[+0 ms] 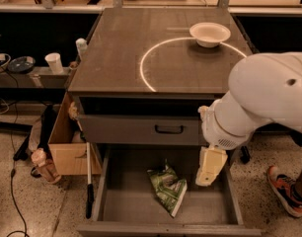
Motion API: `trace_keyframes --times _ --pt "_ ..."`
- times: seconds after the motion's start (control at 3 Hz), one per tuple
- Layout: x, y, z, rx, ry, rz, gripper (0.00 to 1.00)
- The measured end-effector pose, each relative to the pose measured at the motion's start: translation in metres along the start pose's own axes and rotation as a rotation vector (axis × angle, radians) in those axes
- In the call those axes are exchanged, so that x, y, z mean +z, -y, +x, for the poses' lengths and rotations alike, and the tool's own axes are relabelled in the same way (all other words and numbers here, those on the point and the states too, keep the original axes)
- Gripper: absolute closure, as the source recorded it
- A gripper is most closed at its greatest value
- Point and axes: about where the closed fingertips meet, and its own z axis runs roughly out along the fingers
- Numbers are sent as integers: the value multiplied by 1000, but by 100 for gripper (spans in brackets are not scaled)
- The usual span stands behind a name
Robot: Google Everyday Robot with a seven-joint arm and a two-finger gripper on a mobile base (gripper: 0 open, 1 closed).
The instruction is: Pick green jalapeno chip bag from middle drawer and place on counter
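Observation:
The green jalapeno chip bag (167, 188) lies crumpled on the floor of the open middle drawer (131, 206), near its centre. My gripper (208, 168) hangs from the big white arm (269, 98) over the right part of the drawer, a little right of and above the bag, not touching it. The counter (121, 58) is the dark tabletop above, marked with a thin white circle line.
A white bowl (209, 34) sits on the counter at the back right. A grey drawer front with a black handle (169, 129) is above the open drawer. A cardboard box (67, 142) and cables lie left. A person's shoe (285, 191) is at right.

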Motion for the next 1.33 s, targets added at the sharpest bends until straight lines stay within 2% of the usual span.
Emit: trace_keyframes --times 0.33,0.67,1.33 --pt "32 15 -5 -12 -49 -21 0" --pt "32 15 -5 -12 -49 -21 0" --pt "79 -2 7 -77 133 -140 0"
